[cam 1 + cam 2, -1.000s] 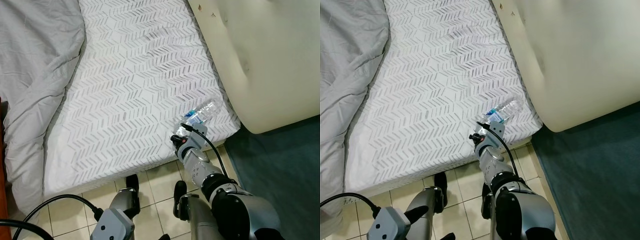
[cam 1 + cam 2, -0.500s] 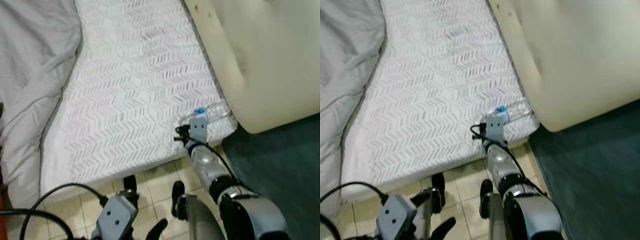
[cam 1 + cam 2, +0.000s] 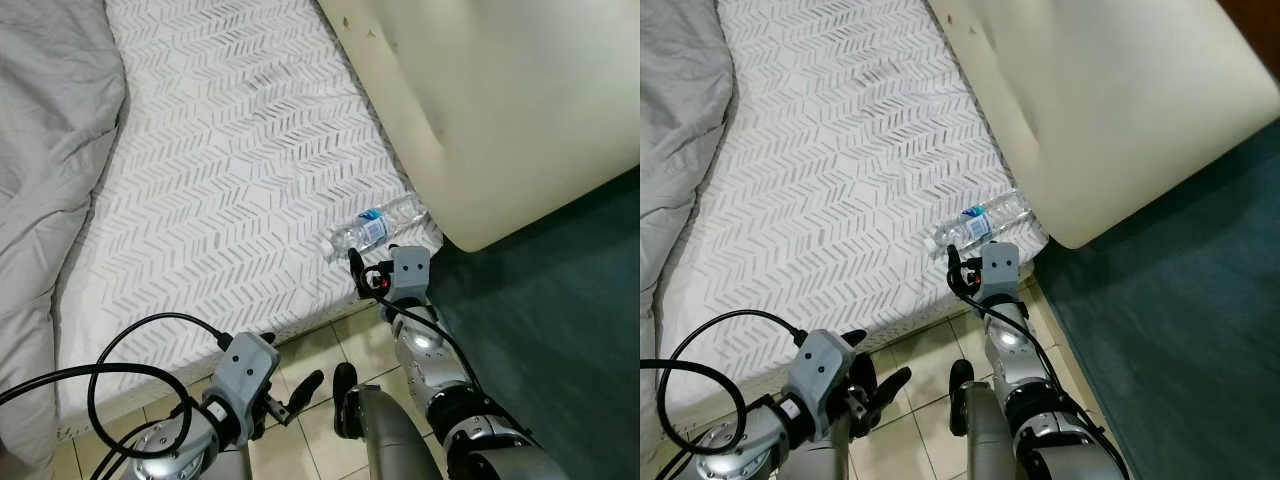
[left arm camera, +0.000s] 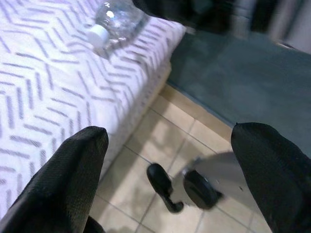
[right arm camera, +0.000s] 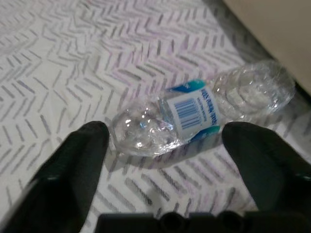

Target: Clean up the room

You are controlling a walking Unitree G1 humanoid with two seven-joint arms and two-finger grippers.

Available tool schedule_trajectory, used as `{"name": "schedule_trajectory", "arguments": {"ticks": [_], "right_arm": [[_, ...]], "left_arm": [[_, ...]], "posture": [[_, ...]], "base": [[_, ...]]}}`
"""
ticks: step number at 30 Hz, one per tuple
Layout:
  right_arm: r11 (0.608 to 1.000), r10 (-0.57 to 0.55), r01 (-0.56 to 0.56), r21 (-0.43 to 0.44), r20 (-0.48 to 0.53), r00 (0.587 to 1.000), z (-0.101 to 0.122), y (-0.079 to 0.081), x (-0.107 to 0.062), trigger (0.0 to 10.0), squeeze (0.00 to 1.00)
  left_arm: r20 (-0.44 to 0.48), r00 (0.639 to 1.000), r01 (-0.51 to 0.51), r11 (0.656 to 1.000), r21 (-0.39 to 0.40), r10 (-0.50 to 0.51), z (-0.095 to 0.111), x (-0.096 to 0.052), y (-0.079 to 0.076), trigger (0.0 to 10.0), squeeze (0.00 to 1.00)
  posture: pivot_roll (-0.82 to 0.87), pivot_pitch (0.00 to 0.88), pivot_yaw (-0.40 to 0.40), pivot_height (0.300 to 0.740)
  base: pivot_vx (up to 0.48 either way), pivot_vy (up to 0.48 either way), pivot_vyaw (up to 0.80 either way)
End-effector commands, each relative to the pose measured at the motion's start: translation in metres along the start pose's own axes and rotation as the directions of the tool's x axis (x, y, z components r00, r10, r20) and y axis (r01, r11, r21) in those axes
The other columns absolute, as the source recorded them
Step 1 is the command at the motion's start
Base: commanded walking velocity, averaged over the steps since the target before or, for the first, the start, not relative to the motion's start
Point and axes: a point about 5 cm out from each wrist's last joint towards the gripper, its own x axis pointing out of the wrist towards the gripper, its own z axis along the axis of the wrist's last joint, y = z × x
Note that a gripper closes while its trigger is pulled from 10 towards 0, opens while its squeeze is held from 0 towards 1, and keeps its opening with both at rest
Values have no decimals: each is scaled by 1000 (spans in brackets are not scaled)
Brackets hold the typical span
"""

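Observation:
A crushed clear plastic bottle (image 3: pixel 378 227) with a blue-and-white label lies on its side at the near right corner of the white patterned mattress (image 3: pixel 230 170). My right gripper (image 3: pixel 365 260) hovers just in front of the bottle at the mattress edge. In the right wrist view this gripper (image 5: pixel 167 138) is open, and the bottle (image 5: pixel 204 114) lies just beyond its two spread fingertips, untouched. My left gripper (image 3: pixel 300 388) hangs low over the tiled floor by the bed. It is open (image 4: pixel 170 141) and holds nothing, with the bottle's cap end (image 4: pixel 114 19) far off.
A grey duvet (image 3: pixel 50 150) covers the bed's left side. A large cream padded panel (image 3: pixel 500 100) leans over the mattress's right edge, close above the bottle. Teal carpet (image 3: pixel 560 330) lies to the right, beige tiles (image 3: pixel 320 345) below the bed edge. My black feet (image 3: pixel 343 385) stand there.
The camera has shifted. My right gripper has moved right, from the bottle's lower left to straight in front of it. The left arm has come further into view. The bottle has shifted slightly towards the cream panel.

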Motion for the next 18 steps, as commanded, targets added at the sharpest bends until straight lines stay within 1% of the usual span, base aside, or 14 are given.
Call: {"name": "schedule_trajectory", "arguments": {"ticks": [1, 3, 4, 6, 8, 9, 10, 11, 12, 13, 14, 15, 16, 18], "right_arm": [[1000, -17, 17, 2, -11, 1000, -11, -6, -14, 10000, 1000], [1000, -21, 21, -10, 10, 1000, -9, -7, -18, 10000, 1000], [998, -43, 45, -37, 46, 998, -4, -10, -30, 10000, 1000], [996, -59, 62, -61, 61, 996, -3, -12, -42, 10000, 1000], [995, -64, 68, -73, 65, 996, -3, -13, -48, 10000, 1000], [993, -74, 78, -88, 48, 996, -6, -14, -60, 10000, 1000], [991, -81, 83, -100, 22, 996, -13, -16, -77, 10000, 1000], [991, -81, 83, -100, 22, 996, -13, -16, -77, 10000, 1000], [988, -98, 93, -125, -34, 995, -24, -16, -106, 10000, 1000], [986, -102, 94, -134, -52, 993, -28, -16, -114, 10000, 1000], [986, -102, 94, -134, -52, 993, -28, -16, -114, 10000, 1000], [986, -129, 121, -118, -64, 990, -25, -16, -132, 10000, 0], [986, -129, 121, -118, -64, 990, -25, -16, -132, 10000, 0], [978, -164, 148, -145, -111, 980, -21, -15, -145, 10000, 0]], "left_arm": [[-25, 1000, -4, 1000, -1, 4, -12, 3, 0, 10000, 0], [-22, 1000, -14, 1000, 8, 15, -13, 6, 4, 10000, 0], [-10, 999, -42, 998, 53, 42, -16, 15, 19, 10000, 0], [-5, 998, -57, 995, 84, 57, -18, 23, 31, 10000, 0], [-4, 998, -62, 994, 95, 62, -18, 26, 36, 10000, 0], [-4, 997, -73, 991, 111, 73, -18, 33, 45, 10000, 0], [-5, 996, -85, 989, 125, 86, -17, 40, 53, 10000, 565], [-5, 996, -85, 989, 125, 86, -17, 40, 53, 10000, 565], [-17, 996, -84, 990, 115, 87, -18, 51, 60, 10000, 1000], [-26, 996, -77, 992, 101, 80, -20, 54, 61, 10000, 1000], [-26, 996, -77, 992, 101, 80, -20, 54, 61, 10000, 1000], [-29, 996, -77, 992, 100, 80, -21, 63, 59, 10000, 1000], [-29, 996, -77, 992, 100, 80, -21, 63, 59, 10000, 1000], [-18, 997, -69, 993, 98, 71, -21, 74, 57, 10000, 1000]], "posture": [[-23, 486, -93, 740], [-37, 481, -91, 740], [-62, 476, -92, 740], [-92, 470, -88, 740], [-92, 470, -88, 740], [-119, 466, -79, 740], [-138, 461, -74, 740], [-138, 461, -74, 740], [-169, 446, -53, 740], [-177, 438, -47, 740], [-177, 438, -47, 740], [-190, 427, -41, 740], [-190, 427, -41, 740], [-231, 402, -20, 740]], "base": [[0, 0, 0], [0, 0, 0], [0, 0, 0], [0, 0, 0], [0, 0, 0], [0, 0, 0], [0, 0, 0], [0, 0, 0], [0, 0, 0], [0, 0, 0], [0, 0, 0], [0, 0, 0], [0, 0, 0], [0, 0, -394]]}}
